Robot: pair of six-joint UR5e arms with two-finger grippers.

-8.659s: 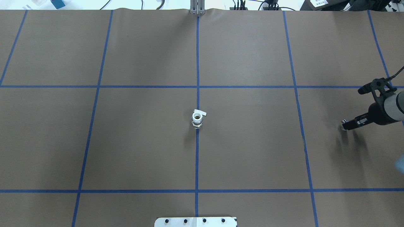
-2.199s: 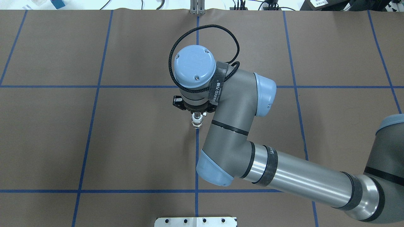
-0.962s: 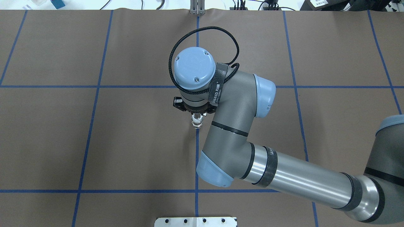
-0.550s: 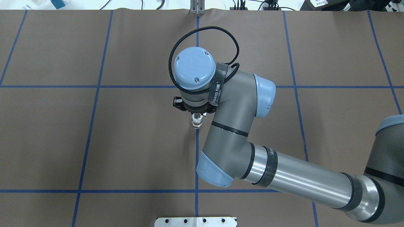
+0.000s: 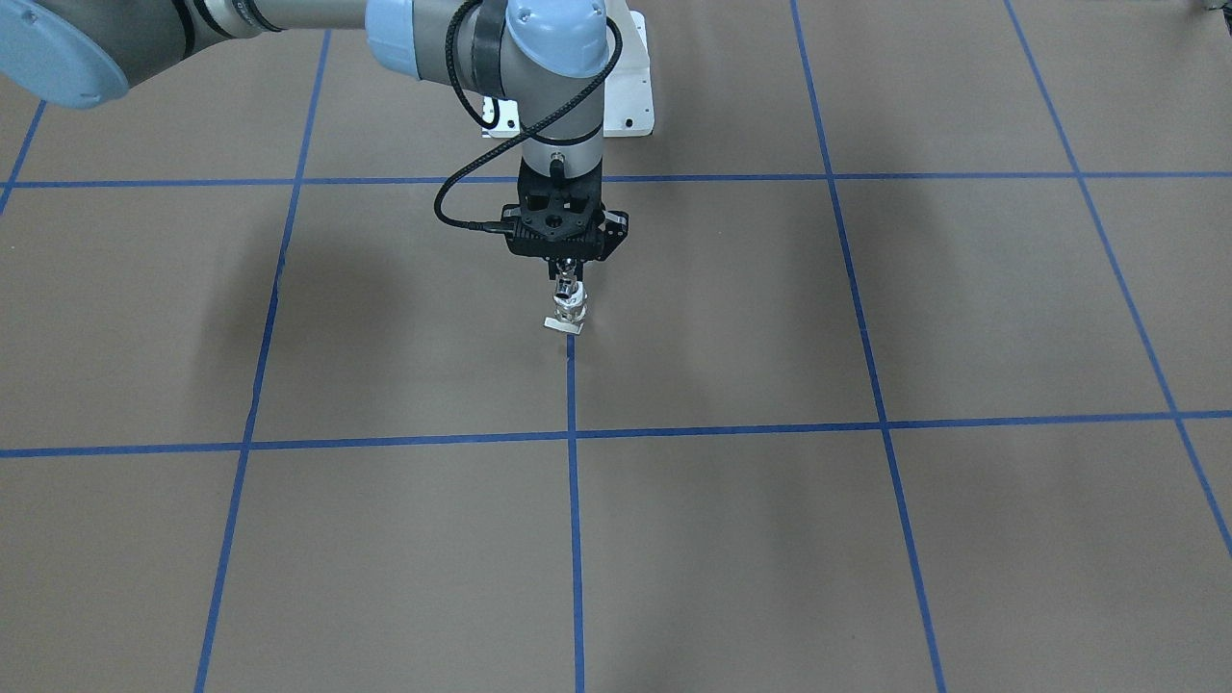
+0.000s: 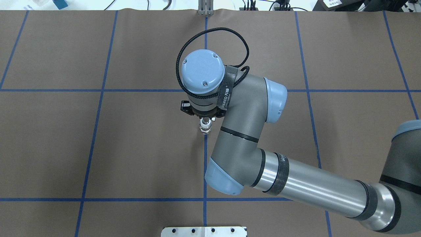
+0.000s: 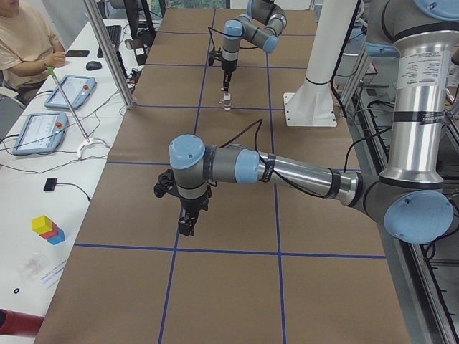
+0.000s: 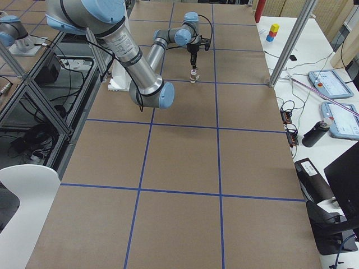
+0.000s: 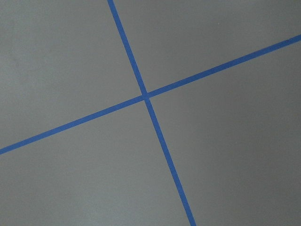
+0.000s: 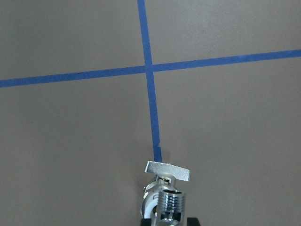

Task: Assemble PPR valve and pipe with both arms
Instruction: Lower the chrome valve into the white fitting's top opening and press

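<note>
The PPR valve [image 5: 570, 316] stands upright on the blue tape line at the table's middle, its flat pale base plate on the paper. It also shows in the overhead view [image 6: 205, 129] and the right wrist view [image 10: 151, 203]. My right gripper [image 5: 567, 272] points straight down over it, shut on the chrome pipe [image 5: 566, 288]. The pipe [image 10: 170, 203] is just above the valve's white top. My left gripper [image 7: 186, 228] hangs high over bare table near the table's left end. It shows only in the exterior left view, so I cannot tell whether it is open.
The white bolted pedestal [image 5: 630, 87] stands behind the valve at the robot's side. Blue tape lines [image 9: 146, 95] cross the brown paper. An operator [image 7: 21, 43] sits at a side bench with tablets [image 7: 68, 92] and coloured blocks [image 7: 46, 228].
Since 8.7 s ago my right arm has come from the right edge to the middle and brought the pipe over the valve. Over the last second nothing has visibly moved.
</note>
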